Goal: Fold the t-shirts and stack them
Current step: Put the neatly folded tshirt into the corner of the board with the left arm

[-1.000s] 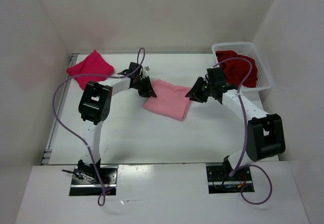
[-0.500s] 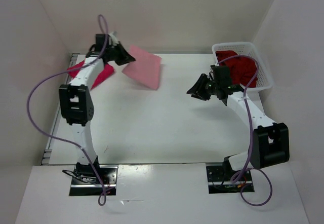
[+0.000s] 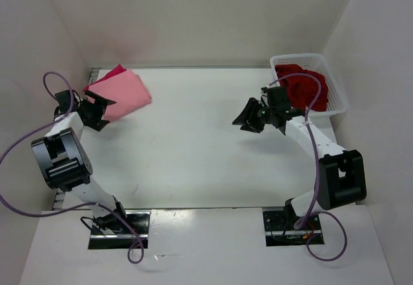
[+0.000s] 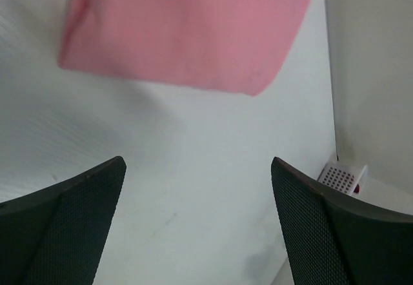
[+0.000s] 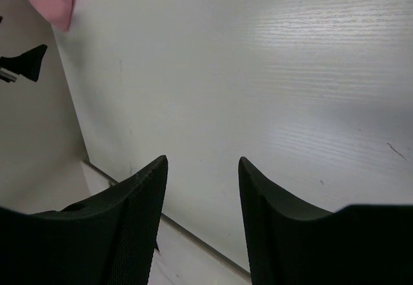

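A folded light salmon pink t-shirt (image 3: 122, 91) (image 4: 187, 27) lies at the far left of the table on top of the crimson-pink t-shirt, of which only a corner (image 3: 113, 71) shows. My left gripper (image 3: 102, 111) (image 4: 197, 162) hovers just in front of the pile, open wide, with bare table between its fingers. The dark red t-shirt (image 3: 304, 86) is bunched in the white basket (image 3: 338, 91) at the far right. My right gripper (image 3: 240, 120) (image 5: 203, 159) hangs open over the table left of the basket, holding nothing.
White walls close in the table on the left, back and right. A metal strip (image 3: 63, 182) runs along the table's left edge. The left arm's purple cable (image 3: 16, 143) loops out past that edge.
The left arm carried the salmon t-shirt from the table's middle to the far left, laid it on the crimson one and let go. The right gripper opened wider.
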`<action>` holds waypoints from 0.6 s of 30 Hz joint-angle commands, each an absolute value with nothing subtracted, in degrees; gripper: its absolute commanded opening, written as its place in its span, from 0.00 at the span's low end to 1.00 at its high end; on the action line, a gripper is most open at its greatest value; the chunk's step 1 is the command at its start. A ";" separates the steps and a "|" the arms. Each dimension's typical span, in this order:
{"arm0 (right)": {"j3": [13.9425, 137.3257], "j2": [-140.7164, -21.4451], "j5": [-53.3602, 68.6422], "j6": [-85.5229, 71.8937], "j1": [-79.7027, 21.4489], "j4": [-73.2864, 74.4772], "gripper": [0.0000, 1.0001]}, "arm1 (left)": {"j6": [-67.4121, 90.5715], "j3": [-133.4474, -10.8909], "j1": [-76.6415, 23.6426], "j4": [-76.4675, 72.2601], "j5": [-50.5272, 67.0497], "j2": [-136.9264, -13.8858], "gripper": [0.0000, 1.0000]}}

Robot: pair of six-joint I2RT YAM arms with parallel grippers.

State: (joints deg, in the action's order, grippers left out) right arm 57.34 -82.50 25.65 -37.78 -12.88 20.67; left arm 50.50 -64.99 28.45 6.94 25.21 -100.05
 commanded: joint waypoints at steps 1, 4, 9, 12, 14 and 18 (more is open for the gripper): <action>57.82 -83.06 26.02 -36.39 -13.36 19.51 0.54 | 51.24 -64.07 26.63 5.71 22.95 -88.17 1.00; 61.33 -84.28 24.79 -36.39 -13.36 19.51 0.52 | 49.66 -62.67 23.92 7.20 21.80 -82.98 1.00; 74.05 -88.15 17.79 -36.48 -13.36 23.11 0.11 | 46.94 -61.00 11.12 6.50 24.34 -80.86 0.94; 80.39 -90.43 12.06 -35.33 -10.47 24.52 0.10 | 44.92 -61.00 3.37 7.38 27.68 -83.31 0.85; 82.96 -92.62 11.00 -33.85 -5.83 25.83 0.18 | 44.21 -60.39 -4.02 7.38 29.08 -83.93 0.71; 89.63 -97.19 4.33 -30.94 2.27 26.37 0.27 | 43.68 -58.89 -14.13 6.33 30.41 -85.07 0.65</action>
State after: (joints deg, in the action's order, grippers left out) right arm 85.32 -93.49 12.53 -34.48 -3.44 24.34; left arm 45.91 -59.64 -10.59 7.22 27.42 -85.08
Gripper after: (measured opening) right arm 0.256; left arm 0.653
